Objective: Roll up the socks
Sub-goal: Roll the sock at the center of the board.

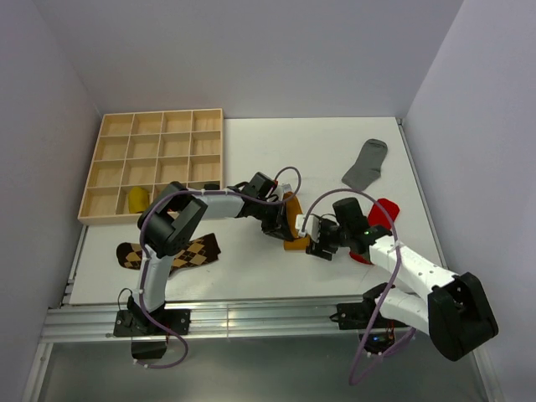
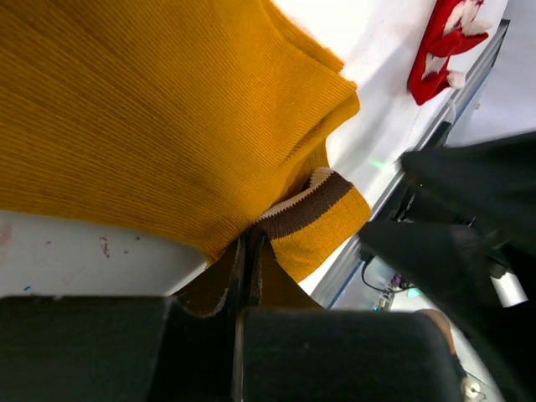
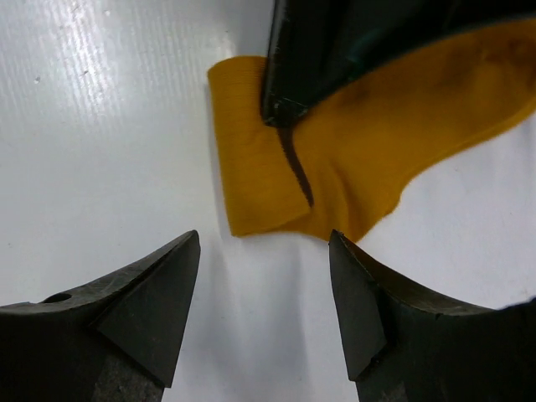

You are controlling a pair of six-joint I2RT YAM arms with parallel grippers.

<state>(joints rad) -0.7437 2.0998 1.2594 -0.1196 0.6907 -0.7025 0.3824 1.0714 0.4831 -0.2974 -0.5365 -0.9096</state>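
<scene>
A mustard-orange sock (image 1: 294, 243) with a brown striped cuff (image 2: 311, 207) lies mid-table. My left gripper (image 1: 279, 226) is shut on the sock's edge near the cuff; in the left wrist view (image 2: 249, 270) the fingers pinch the cloth (image 2: 167, 109). My right gripper (image 1: 318, 245) is open and empty just right of the sock. In the right wrist view (image 3: 264, 251) its fingers stand on either side of bare table, short of the sock's end (image 3: 352, 159). A grey sock (image 1: 366, 163) lies flat at the far right. A red sock (image 1: 383, 213) lies behind the right gripper. Brown-tan argyle socks (image 1: 167, 251) lie at the near left.
A wooden compartment tray (image 1: 151, 138) stands at the far left, with a yellow bundle (image 1: 136, 198) in a front compartment. The left gripper's black finger (image 3: 335, 42) overlaps the sock in the right wrist view. The table's metal front rail (image 1: 251, 316) runs along the near edge.
</scene>
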